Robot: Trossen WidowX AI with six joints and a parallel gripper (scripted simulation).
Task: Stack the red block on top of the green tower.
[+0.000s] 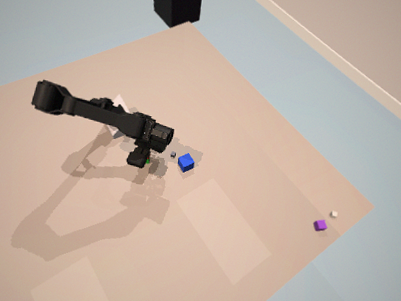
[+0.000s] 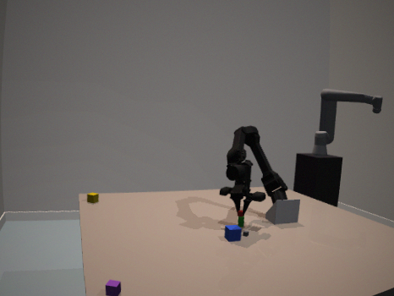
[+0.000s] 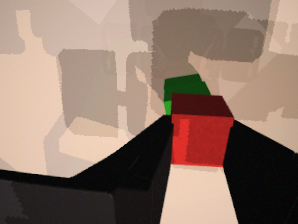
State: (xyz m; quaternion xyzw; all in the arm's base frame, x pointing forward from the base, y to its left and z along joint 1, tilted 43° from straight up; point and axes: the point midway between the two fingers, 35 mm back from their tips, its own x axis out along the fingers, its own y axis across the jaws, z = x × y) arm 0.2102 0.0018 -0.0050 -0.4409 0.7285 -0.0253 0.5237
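My gripper (image 2: 241,212) (image 3: 196,127) is shut on the red block (image 2: 240,213) (image 3: 201,140), with a black finger on each side of it. The green tower (image 2: 241,222) (image 3: 186,88) stands upright on the table. In the exterior view the red block is right above the tower's top, with no clear gap between them. In the wrist view the red block covers part of the tower, whose visible part shows beyond it and slightly left. Whether the two touch cannot be told. In the top view the arm hides most of the tower; only a bit of green (image 1: 148,160) shows.
A blue cube (image 1: 186,163) (image 2: 232,233) and a small dark cube (image 1: 173,154) (image 2: 245,233) lie close to the tower. A grey wedge (image 2: 285,211) stands by the arm's base. A purple cube (image 1: 320,225) (image 2: 113,287), a white cube (image 1: 334,213) and a yellow cube (image 2: 93,197) lie far off.
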